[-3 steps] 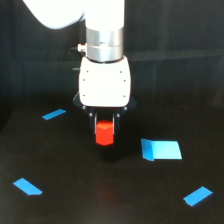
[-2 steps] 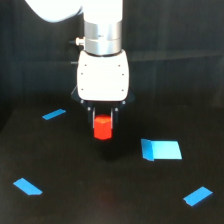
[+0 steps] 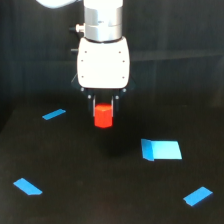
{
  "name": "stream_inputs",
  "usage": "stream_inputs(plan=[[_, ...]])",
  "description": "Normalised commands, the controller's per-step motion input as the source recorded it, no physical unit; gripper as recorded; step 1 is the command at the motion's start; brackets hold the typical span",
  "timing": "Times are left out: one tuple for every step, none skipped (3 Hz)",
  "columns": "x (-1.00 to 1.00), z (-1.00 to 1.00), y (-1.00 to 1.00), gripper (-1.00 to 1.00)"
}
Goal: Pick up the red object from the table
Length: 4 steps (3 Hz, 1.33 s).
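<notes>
the gripper (image 3: 103,111) fingers are clamped on the red object (image 3: 103,116), held upright above the table (image 3: 100,190).

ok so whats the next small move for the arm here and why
Probably a short, straight lift with the grip unchanged. The red block sits between the gripper fingers, which appear shut on it, and it looks raised off the black table, with a faint shadow below it. The blue patches lie flat, clear of it, so nothing blocks going straight up.
</notes>
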Motion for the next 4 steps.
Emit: stream_inputs(plan=[[0.05, 0.60, 0.12, -0.93], [-0.02, 0.26, -0.01, -1.00], [0.00, 0.12, 0.11, -0.95], [0.02, 0.22, -0.02, -0.98]])
